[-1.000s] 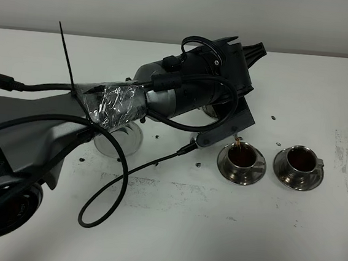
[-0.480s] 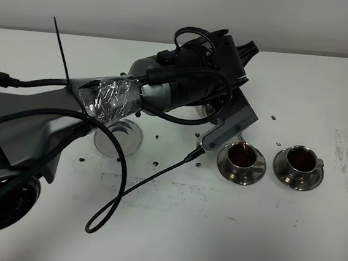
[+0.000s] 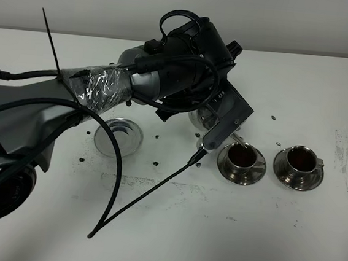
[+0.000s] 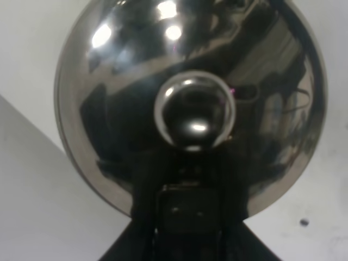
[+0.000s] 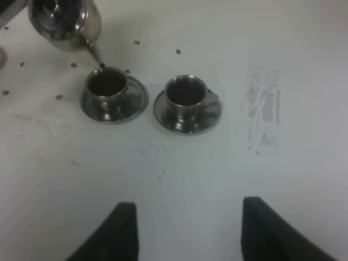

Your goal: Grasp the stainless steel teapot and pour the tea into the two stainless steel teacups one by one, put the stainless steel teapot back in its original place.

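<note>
I am viewing a white, scuffed surface (image 3: 225, 234) against a pale wall (image 3: 185, 11); left gripper (image 4: 187, 217) gripping teapot (image 4: 187, 92), right gripper (image 5: 187, 228) partly open.

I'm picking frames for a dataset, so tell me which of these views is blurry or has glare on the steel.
Left wrist view: the stainless steel teapot fills the frame, soft-focused, with bright light spots on its lid. Right wrist view: dim, slightly soft; both teacups readable; fingers dark, blurred. Exterior high view: sharpest, evenly lit, mild glints on the empty coaster.
</note>
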Controlling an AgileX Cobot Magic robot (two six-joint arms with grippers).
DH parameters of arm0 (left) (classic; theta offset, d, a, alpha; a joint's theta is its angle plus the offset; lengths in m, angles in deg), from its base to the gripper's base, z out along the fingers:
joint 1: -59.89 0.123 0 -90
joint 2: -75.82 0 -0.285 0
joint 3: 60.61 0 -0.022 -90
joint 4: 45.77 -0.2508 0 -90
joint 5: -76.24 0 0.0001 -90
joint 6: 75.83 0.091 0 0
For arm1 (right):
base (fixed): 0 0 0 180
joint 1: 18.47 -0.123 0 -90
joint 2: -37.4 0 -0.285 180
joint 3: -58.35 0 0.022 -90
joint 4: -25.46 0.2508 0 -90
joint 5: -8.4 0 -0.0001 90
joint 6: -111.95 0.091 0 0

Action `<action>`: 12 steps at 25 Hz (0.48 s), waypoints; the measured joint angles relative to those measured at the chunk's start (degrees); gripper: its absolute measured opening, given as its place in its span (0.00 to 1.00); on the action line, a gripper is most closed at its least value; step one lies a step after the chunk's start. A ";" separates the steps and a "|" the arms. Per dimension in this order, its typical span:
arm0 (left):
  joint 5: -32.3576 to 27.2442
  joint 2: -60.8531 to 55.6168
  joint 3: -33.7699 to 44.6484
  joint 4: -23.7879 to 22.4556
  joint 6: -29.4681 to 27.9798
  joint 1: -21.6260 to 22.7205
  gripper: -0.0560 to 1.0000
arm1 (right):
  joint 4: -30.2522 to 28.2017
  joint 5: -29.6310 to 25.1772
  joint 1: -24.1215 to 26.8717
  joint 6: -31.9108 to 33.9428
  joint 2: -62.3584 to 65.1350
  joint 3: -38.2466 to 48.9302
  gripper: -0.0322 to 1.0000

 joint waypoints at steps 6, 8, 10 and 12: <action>-1.50 -5.74 1.74 5.76 -2.53 0.67 0.24 | 0.00 0.00 0.00 0.00 0.00 0.00 0.44; -1.50 -9.64 4.73 6.97 -5.69 0.72 0.24 | 0.00 0.00 0.00 0.00 0.00 0.00 0.44; -1.70 -14.01 8.38 8.11 -9.47 1.14 0.24 | 0.05 0.00 0.00 0.00 0.00 0.00 0.44; -2.13 -17.89 12.46 9.95 -12.60 1.62 0.24 | 0.05 0.00 0.00 0.00 0.00 0.00 0.44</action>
